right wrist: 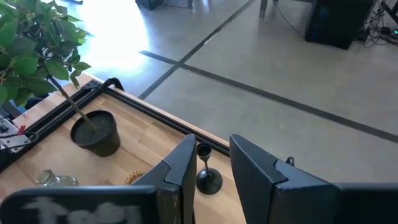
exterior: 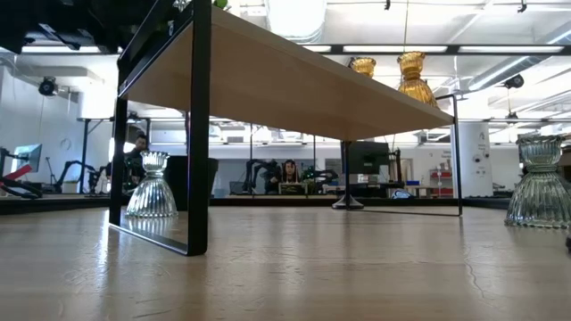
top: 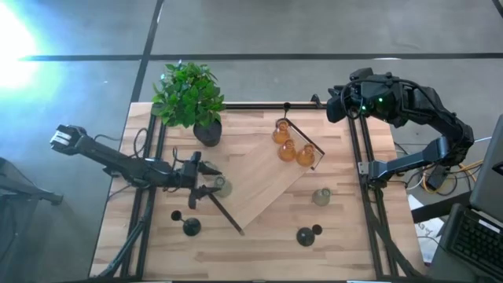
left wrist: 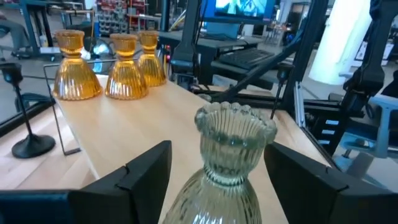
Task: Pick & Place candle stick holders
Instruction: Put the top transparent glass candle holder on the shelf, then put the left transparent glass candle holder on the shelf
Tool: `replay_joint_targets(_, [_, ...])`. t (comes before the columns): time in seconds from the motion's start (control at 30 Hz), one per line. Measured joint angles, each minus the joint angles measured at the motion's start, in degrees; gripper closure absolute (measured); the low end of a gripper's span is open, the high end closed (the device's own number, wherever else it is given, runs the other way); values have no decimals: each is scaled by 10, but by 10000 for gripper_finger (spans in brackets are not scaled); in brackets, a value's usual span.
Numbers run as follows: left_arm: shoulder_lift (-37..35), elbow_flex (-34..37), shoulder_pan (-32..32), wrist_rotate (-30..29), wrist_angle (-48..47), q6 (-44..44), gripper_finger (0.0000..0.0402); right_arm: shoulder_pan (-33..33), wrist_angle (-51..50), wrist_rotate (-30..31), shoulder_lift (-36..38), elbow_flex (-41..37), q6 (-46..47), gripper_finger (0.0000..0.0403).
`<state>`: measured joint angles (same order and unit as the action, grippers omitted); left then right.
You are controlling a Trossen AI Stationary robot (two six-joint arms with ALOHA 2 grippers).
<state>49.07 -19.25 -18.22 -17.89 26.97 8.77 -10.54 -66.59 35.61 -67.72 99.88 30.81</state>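
Note:
Three amber glass holders (top: 288, 148) stand on a raised wooden shelf (top: 251, 185); they also show in the left wrist view (left wrist: 124, 68). One black holder (top: 286, 108) stands at the shelf's far edge. One pale green holder (top: 223, 187) stands by the shelf's near left side, another (top: 321, 196) to its right. Two black holders (top: 191, 227) (top: 306, 235) are near the table's front edge. My left gripper (top: 212, 179) is open, with a finger on either side of the pale green holder (left wrist: 235, 140); I see no touch. My right gripper (top: 332, 106) hovers mostly shut and empty at the far right corner.
A black pot with a green plant (top: 191, 98) stands at the table's far left. The shelf rests on thin black legs (exterior: 198, 134), with room under it. Black frame rails run along the table's left and right sides. People sit in the room behind.

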Motion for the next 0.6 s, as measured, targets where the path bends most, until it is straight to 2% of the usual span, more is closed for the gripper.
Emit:
replay_joint_targets(0.2, [-63, 0, 0, 0, -97, 2, 144, 0, 0, 0, 0, 0, 0, 306])
replay_joint_targets(0.43, [-146, -1, 0, 0, -167, 14, 144, 0, 0, 0, 0, 0, 0, 305])
replay_joint_targets(0.6, [-205, -1, 0, -13, -279, 20, 145, 0, 0, 0, 0, 0, 0, 315])
